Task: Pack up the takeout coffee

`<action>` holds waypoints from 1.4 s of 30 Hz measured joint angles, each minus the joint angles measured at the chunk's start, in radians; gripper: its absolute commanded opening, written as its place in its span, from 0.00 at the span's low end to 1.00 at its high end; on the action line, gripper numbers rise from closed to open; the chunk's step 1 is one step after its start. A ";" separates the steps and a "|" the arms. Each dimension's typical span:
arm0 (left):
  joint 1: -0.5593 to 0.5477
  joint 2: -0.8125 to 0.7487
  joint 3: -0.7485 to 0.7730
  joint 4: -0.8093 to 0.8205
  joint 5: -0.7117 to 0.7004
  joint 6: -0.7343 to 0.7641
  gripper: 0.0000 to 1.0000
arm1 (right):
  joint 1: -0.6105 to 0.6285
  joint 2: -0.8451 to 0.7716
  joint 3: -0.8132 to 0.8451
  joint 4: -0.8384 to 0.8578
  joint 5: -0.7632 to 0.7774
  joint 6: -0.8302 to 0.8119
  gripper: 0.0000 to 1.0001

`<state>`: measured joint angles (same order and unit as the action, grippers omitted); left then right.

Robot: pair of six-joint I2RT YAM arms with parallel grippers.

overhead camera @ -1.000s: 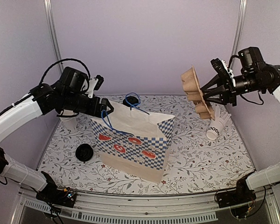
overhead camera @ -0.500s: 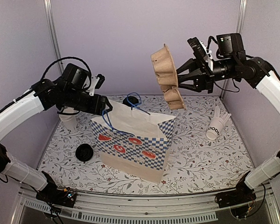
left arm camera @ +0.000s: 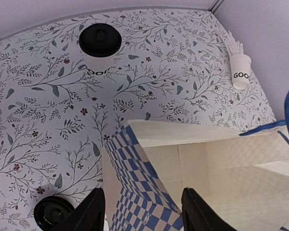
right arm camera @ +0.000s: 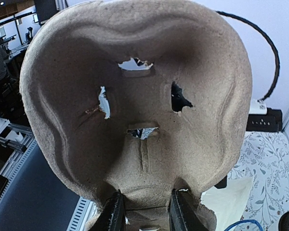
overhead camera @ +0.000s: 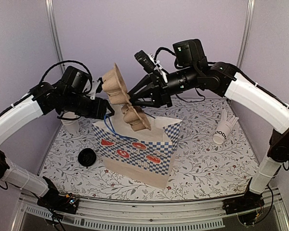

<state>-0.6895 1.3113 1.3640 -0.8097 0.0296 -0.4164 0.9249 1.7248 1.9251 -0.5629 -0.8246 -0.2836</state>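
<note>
Transfer of pulp cup carrier [overhead camera: 124, 98] by right gripper [right arm camera: 148, 211]: one second back, out over the right side of the floral table [overhead camera: 202, 163] above the cup of white sticks [overhead camera: 225, 129]; now over the open mouth of the checkered bag [overhead camera: 144, 144], stood on edge, lower lobe overlapping the rear rim in the overhead view, depth uncertain. Reading for the task, as a judgement: carrier due to go in first, coffee not yet packed. Takeout coffee [left arm camera: 100, 47] upright on the table beyond the bag, well apart from it, untouched; screened in the overhead view. Right fingers [right arm camera: 116, 214] clamped on the carrier's middle, between its two lobes, one to each side of its central rib. Right arm stretched far leftward across the cell, forearm near level, wrist aimed toward the left arm. Left gripper [left arm camera: 144, 214] unmoved over the same second, at the bag's rear left corner; fingers [left arm camera: 92, 211] about half open, astride the checkered side wall; contact with the paper not discernible. Left arm bent at the elbow, reaching in from the left, forearm sloping down toward the bag.
</note>
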 measured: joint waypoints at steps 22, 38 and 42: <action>-0.002 -0.082 -0.056 0.029 0.031 -0.035 0.59 | 0.012 0.046 -0.189 -0.080 0.233 0.031 0.24; 0.006 -0.296 -0.141 0.238 -0.066 -0.028 0.86 | 0.012 0.014 -0.207 -0.244 0.383 -0.122 0.24; 0.030 -0.300 -0.224 0.278 -0.148 -0.026 0.86 | 0.012 0.026 -0.168 -0.319 0.416 -0.167 0.24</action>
<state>-0.6594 1.0115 1.1397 -0.5316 -0.1188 -0.4427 0.9371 1.7508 1.7569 -0.8822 -0.4088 -0.4503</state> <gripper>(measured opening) 0.859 0.273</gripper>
